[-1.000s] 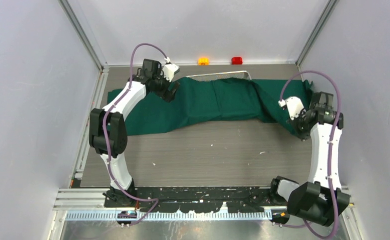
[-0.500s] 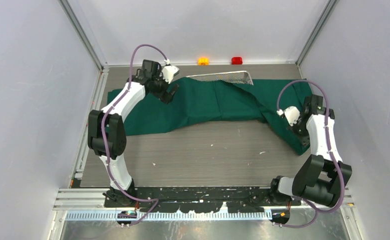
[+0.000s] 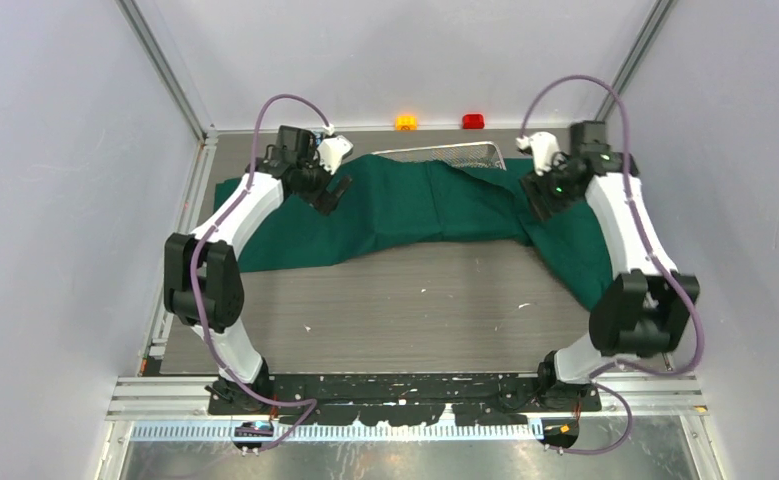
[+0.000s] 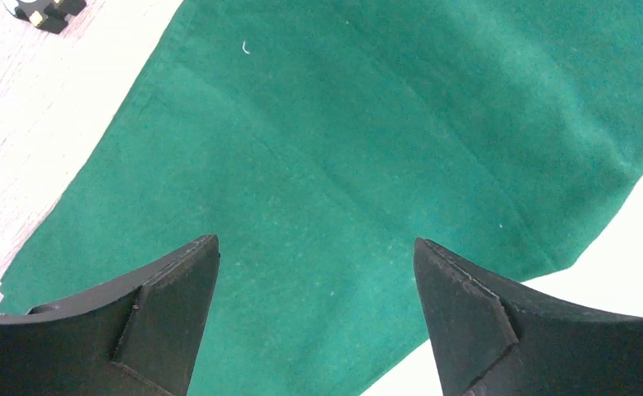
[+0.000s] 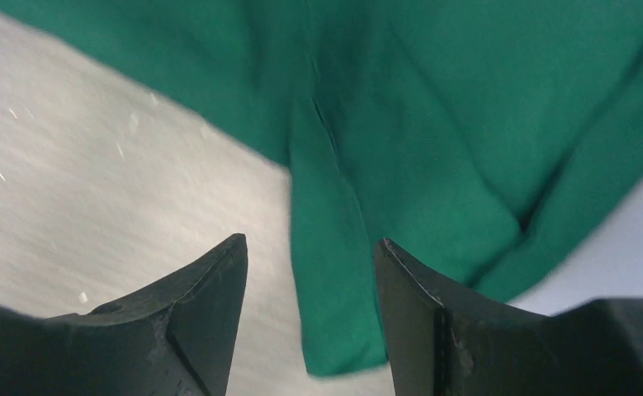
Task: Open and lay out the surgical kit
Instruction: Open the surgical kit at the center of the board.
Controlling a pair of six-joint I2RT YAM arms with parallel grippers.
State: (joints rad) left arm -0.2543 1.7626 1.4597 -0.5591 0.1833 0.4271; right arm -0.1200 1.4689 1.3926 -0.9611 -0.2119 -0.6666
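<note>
The dark green cloth point(image 3: 415, 205) lies in a long, bumpy strip across the 12 o'clock half of the worktop point(image 3: 395, 310). Its 9 o'clock end stops near the worktop's side edge. Its 3 o'clock end hangs down toward 6 o'clock in a loose flap close to the right wall point(image 3: 725, 200). A bit of the silver wire tray point(image 3: 445, 153) peeks out from under the cloth's far edge at 12 o'clock; the rest is covered. The left gripper point(image 3: 330, 190) hangs over the cloth's 9 o'clock part, jaws spread wide with nothing between them, and only flat cloth shows below. The right gripper point(image 3: 537, 200) hangs over the folds at the 3 o'clock end, jaws let go and wide too, with a cloth edge and bare worktop under them. The 6 o'clock half of the worktop is open wood with lots of room to move. An orange block point(image 3: 405, 122) and a red block point(image 3: 473, 121) sit at the back edge past the tray, apart from the cloth. A small dark block point(image 4: 41, 10) sits on the worktop just off the cloth's edge, seen from the left wrist.
</note>
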